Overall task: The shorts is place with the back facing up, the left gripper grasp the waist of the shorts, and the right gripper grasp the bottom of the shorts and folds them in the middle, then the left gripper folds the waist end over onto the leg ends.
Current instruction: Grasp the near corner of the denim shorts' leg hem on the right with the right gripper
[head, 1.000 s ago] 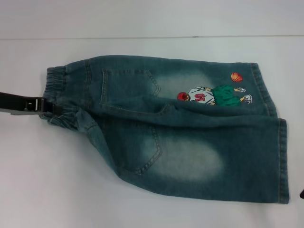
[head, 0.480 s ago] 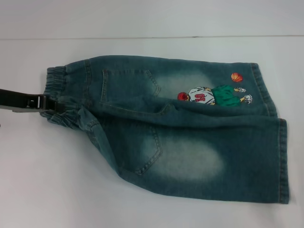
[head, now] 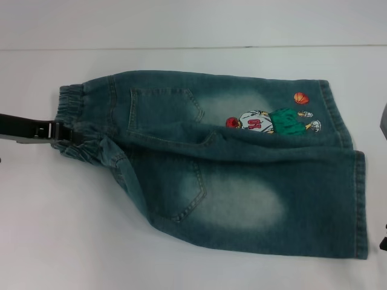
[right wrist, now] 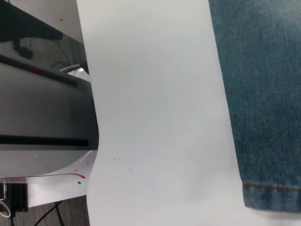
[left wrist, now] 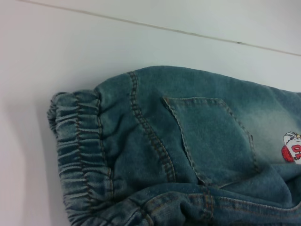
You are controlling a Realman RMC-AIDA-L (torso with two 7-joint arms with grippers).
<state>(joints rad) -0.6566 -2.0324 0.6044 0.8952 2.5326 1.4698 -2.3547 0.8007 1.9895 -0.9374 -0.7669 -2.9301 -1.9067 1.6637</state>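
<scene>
Denim shorts [head: 230, 163] lie flat on the white worktop [head: 60, 241], back pockets up, the waist [head: 75, 121] toward the robot's left and the bottom [head: 357, 181] with its stitched leg hems toward the right, just beyond the embroidered basketball player [head: 272, 121]. The left tool [head: 65, 134] reaches in from the left edge, its tips at the ruffled elastic band, which is bunched where they meet it; they appear clamped on the waist, though the overlap hides the pads. The right tool is barely in view at the right border, so whether it is apart or together cannot be told; its wrist view shows only a hem corner and bare worktop, so it looks clear of the cloth. The step in hand seems to be securing both ends before the middle fold. Doing it well means the right tool taking the hem at its middle, pinching the full layer, then both ends lifting evenly so the denim creases along the centre without skewing.
</scene>
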